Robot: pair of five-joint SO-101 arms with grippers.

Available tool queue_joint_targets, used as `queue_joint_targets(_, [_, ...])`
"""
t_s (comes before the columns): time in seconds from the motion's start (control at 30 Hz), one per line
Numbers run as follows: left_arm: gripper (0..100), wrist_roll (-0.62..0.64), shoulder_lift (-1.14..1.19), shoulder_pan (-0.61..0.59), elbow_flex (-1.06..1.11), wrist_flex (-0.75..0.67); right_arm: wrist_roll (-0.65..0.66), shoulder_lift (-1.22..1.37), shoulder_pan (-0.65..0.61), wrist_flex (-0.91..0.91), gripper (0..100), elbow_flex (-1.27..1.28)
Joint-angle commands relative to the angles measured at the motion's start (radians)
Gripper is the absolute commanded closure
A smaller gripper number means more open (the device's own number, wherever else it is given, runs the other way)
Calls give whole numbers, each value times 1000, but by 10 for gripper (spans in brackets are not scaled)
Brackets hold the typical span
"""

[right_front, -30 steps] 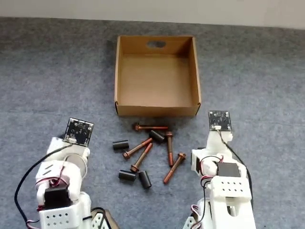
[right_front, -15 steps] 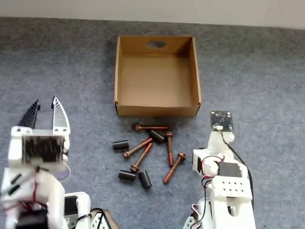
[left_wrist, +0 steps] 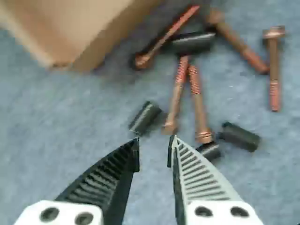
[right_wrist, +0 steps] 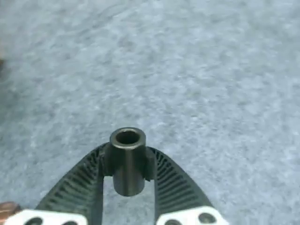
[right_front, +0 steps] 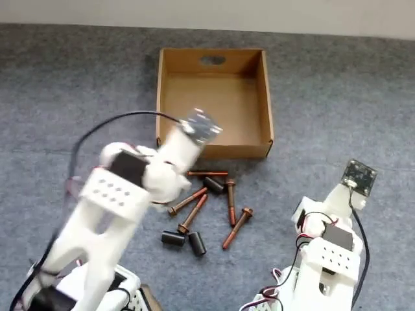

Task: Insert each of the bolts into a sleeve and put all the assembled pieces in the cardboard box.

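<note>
1. The left gripper [left_wrist: 153, 149] hangs over the grey carpeted table [right_front: 58, 97]. Its ribbed jaws are a little apart with nothing between them. One loose sleeve [left_wrist: 145, 117] lies on the carpet just beyond its fingertips.
2. The right gripper [right_wrist: 127, 157] is clamped on a black held sleeve [right_wrist: 127, 176]. The sleeve stands upright between the fingers, bore toward the camera, above bare carpet.
3. The right arm [right_front: 331, 243] stands by the table's near right corner. The left arm [right_front: 123, 188] stretches from the near left corner to the middle.
4. The cardboard box [right_front: 267, 97] sits in the middle of the table, toward the far edge.
5. Five copper-coloured bolts [right_front: 231, 201] lie scattered just in front of the box's near wall.
6. Another middle sleeve [right_front: 214, 184] lies among them, touching bolt shafts.
7. On the side of the scatter toward the near edge lies a pair of sleeves [right_front: 173, 238], close together.
</note>
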Motion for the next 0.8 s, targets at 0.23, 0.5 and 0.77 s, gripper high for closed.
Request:
queue_joint_targets(0.23, [877,460,295,21,-30,-272,-8,-16,22,-15,992,-8])
queue_joint_targets(0.5, [878,624,387,-73,-30,-359,-6,-16,-41,-15,992,-7])
queue_joint_targets(0.77, [877,624,426,-116,-30,-408,-6,-16,-41,-15,992,-7])
